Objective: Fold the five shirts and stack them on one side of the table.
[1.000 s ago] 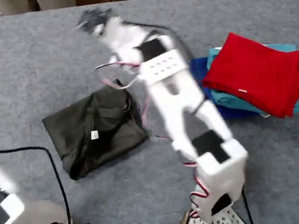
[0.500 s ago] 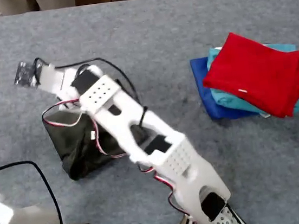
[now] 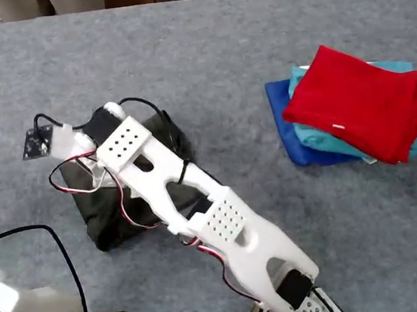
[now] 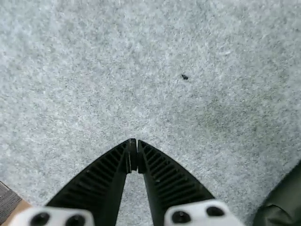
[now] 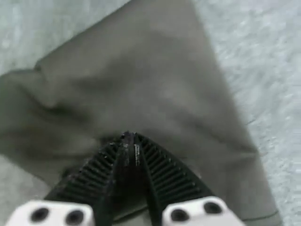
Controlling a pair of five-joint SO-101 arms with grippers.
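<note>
Both closed and empty: right gripper (image 5: 128, 141) over the folded olive shirt (image 5: 141, 80), left gripper (image 4: 132, 146) over grey table (image 4: 141, 56). Risks pinching one layer only, pulling the fold open.

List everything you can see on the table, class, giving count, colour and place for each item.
red shirt: one, red, folded, top of the stack on the table's right side
teal shirt: one, teal, folded, under the red shirt
blue shirt: one, blue, bottom of that stack
dark shirt: one, dark olive, folded, left of centre
table: one, grey
cable: one, black, front left
right gripper: one, black, shut, over the dark shirt
left gripper: one, black, shut, over bare table
</note>
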